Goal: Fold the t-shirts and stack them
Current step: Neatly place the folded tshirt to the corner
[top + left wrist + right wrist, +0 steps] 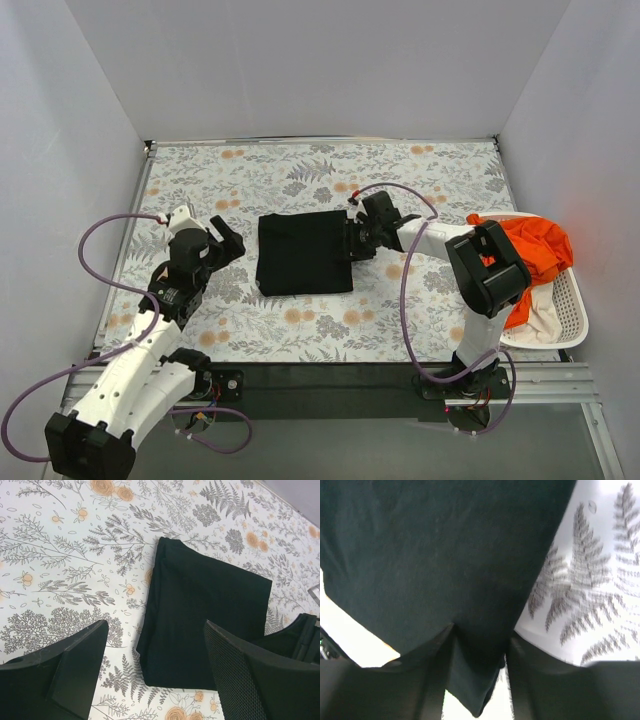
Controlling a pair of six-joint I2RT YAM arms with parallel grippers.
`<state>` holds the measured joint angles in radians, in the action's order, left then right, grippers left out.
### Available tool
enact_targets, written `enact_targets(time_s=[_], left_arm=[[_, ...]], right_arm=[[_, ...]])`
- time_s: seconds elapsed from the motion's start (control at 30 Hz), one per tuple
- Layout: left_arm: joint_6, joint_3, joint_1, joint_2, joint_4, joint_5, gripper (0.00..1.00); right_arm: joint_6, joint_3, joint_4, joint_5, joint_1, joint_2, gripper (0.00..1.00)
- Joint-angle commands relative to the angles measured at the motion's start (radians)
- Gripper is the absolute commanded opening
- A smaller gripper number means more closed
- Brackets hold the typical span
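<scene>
**Top external view: black shirt folded, right jaws on its edge**

Top external view shows the black t-shirt (pixel 303 253) lying flat as a folded rectangle on the floral table cover (pixel 300 170), and everything else is placed from it.

The right gripper (pixel 350 243) sits at the shirt's right edge. In the right wrist view, dark cloth fills the gap between the two fingers (pixel 427 680) and a small fold hangs down past them, so the jaws are closing on the shirt's edge.

The left gripper (pixel 226 243) is just to the left of the shirt and apart from it. In the left wrist view its fingers (pixel 75 665) are spread wide with nothing between them. The shirt's near-left corner and the patterned cover show through the gap.

From that same view the shirt's left side shows a long fold line running along its length, and the cloth lies smooth and dark – no chest mark can be made out on the face that is up.

Well to the right of the black shirt, beyond the right arm, a white slatted basket (pixel 575 300) holds an orange t-shirt (pixel 535 250) bunched on top and spilling over the rim – a cream t-shirt (pixel 540 315) lies beneath it.
</scene>
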<state>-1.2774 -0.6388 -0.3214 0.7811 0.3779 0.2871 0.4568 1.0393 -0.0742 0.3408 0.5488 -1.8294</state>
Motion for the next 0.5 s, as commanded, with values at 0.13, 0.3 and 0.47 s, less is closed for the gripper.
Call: enact_targets(time_s=[0.13,0.3,0.47], left_arm=[[0.030,0.013,0.005,-0.052,-0.014,0.014,0.70],[0.036,0.011,0.005,-0.062,-0.014,0.027,0.70],[0.044,0.011,0.005,-0.042,-0.031,0.009,0.70]], right_arm=[[-0.093,0.108,-0.077,-0.078,-0.010,-0.139,0.15],[-0.266,0.221,-0.176,-0.204,-0.122,-0.151,0.01],[-0.443,0.350,-0.282,-0.473,-0.271,-0.133,0.01]])
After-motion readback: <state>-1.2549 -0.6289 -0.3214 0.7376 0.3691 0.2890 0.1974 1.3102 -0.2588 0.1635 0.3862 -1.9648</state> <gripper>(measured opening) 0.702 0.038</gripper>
